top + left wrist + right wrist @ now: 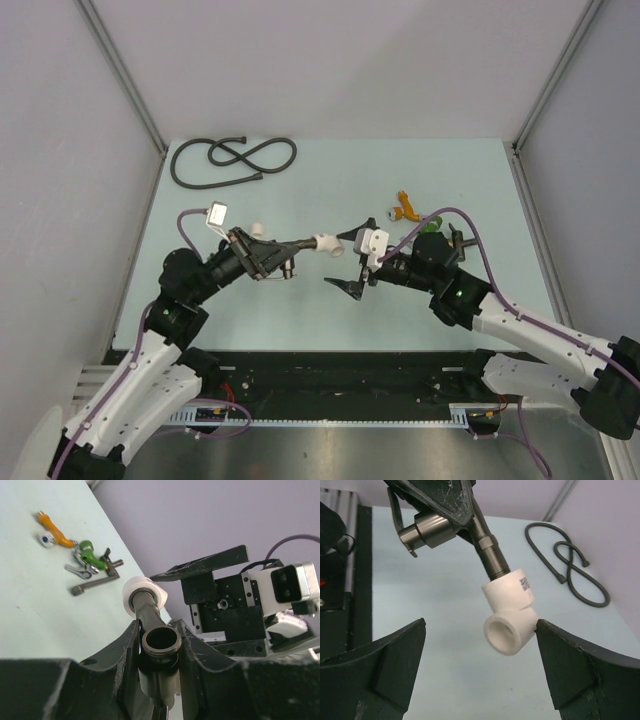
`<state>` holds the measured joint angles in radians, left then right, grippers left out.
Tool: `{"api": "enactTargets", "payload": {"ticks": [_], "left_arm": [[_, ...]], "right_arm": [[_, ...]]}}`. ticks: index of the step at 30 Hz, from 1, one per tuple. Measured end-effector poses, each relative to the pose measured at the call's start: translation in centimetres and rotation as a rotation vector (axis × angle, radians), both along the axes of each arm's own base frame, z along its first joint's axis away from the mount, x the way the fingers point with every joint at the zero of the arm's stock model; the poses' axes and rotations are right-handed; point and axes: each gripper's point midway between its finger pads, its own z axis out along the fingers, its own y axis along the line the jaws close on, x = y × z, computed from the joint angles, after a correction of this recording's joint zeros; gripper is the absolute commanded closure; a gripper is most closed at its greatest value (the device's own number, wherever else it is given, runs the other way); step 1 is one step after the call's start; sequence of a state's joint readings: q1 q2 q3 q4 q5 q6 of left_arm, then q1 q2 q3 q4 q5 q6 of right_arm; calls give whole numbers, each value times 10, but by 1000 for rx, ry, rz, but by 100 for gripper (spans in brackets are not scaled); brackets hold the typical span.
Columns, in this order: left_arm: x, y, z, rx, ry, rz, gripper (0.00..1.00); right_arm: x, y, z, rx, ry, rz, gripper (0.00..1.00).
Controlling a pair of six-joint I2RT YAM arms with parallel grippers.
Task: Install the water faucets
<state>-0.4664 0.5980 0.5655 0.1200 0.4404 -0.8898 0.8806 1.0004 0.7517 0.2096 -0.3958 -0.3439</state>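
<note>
Left claw (278, 256): closed on the body of the faucet (300, 243), one finger on each side.
Faucet: held over the middle of the desk (450, 180), between the two arms, with its stem pointing toward the right claw (350, 260).
Elbow (510, 615): a white fitting on the end of the faucet stem, its free socket open.
Right claw: spread wide, holding nothing, with the elbow between its fingers.
Top view only: both arms at once and the faucet roughly level.
Left wrist view only: the faucet's round open mouth between the fingers, and beyond it the second faucet (97, 583) lying on the desk with its long thin pipe.
Right wrist view only: the elbow's socket facing the camera, a small printed label on its side, and the threaded joint where the stem enters it.
Nearby: an orange part (52, 530) and a green part (89, 555) lie beside the second faucet, well apart from the held one.
In the way: in the top view the right arm (470, 300) covers most of the second faucet.
Hard to tell: whether one right fingertip touches the elbow or only stands just beside it. The left claw hides the lower part of the faucet.
</note>
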Motion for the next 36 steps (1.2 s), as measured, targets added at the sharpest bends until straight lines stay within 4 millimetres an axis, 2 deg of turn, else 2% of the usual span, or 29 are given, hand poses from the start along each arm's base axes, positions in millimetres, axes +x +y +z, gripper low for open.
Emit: {"api": "enactTargets", "payload": {"ticks": [3,8,11,12,14,15,17,18,20,26,30,36], "left_arm": [[1,-7,-6,-50,77,-44,100],[-6,-17,-10,-113,166,-127,100],[-11,-19,-3,-143,169,-161,100],[-13,-20,0,-152,165,-171,100],[-15,-20,4,-162,158,-186,100],[-16,-21,5,-165,158,-191,100],[-17,-21,5,-164,159,-199,100],[-18,-21,4,-160,158,-206,100],[-19,-22,2,-147,149,-214,100],[-22,-24,7,-16,-9,-249,94],[-30,-23,13,97,-233,-284,93],[-50,-18,16,265,-670,-324,92]], "right_arm": [[5,1,-2,-20,-52,-22,5],[14,5,-8,-52,-103,-52,14],[17,8,-12,-63,-113,-57,28],[18,9,-12,-63,-115,-59,38],[20,10,-13,-63,-119,-59,50],[20,11,-13,-62,-117,-58,65],[19,11,-12,-54,-109,-60,81],[19,12,-12,-50,-102,-56,92],[17,12,-12,-46,-88,-52,100],[9,12,-12,0,35,-9,100],[0,12,-5,64,159,60,100],[-24,15,5,143,384,224,100]]}}
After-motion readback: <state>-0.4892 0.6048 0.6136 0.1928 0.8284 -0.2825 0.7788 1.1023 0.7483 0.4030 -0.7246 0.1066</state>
